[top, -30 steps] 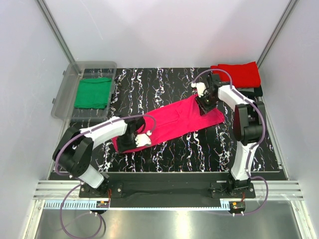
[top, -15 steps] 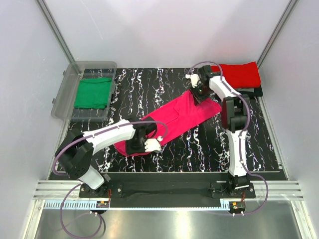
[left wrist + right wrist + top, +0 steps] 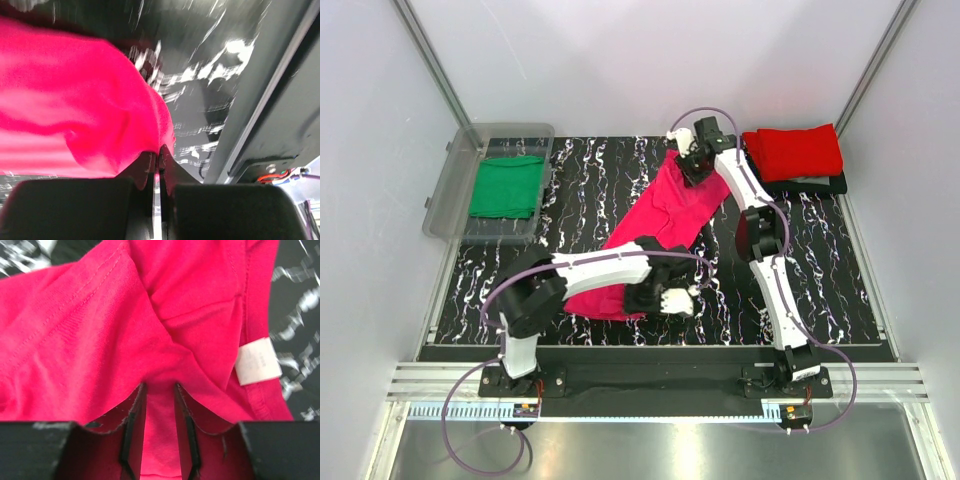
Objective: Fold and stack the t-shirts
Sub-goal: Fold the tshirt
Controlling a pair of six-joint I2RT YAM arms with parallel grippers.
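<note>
Across the black marbled table (image 3: pixel 820 280), you see the magenta-pink t-shirt (image 3: pixel 660 215) drawn out on a diagonal between the two arms, from the far middle to the near side left of centre. Your left arm doubles back at the elbow and lays its forearm rightward along the near part of the table, with the left gripper (image 3: pixel 670 298) at the shirt's near end. Your right arm reaches almost straight to the far side, with the right gripper (image 3: pixel 692 165) at the shirt's far end, near the folded red t-shirt (image 3: pixel 795 150) in the far right corner. The green t-shirt (image 3: pixel 508 187) lies folded in the clear bin (image 3: pixel 438 205) at far left.

The left wrist view, though blurred, shows what the overhead view cannot: the jaws are clenched on a fold of pink cloth, their tips meeting. The right wrist view shows the jaws pinching a ridge of fabric that fills the narrow gap between them, with the white neck label (image 3: pixel 257 361) lying off to the right.
</note>
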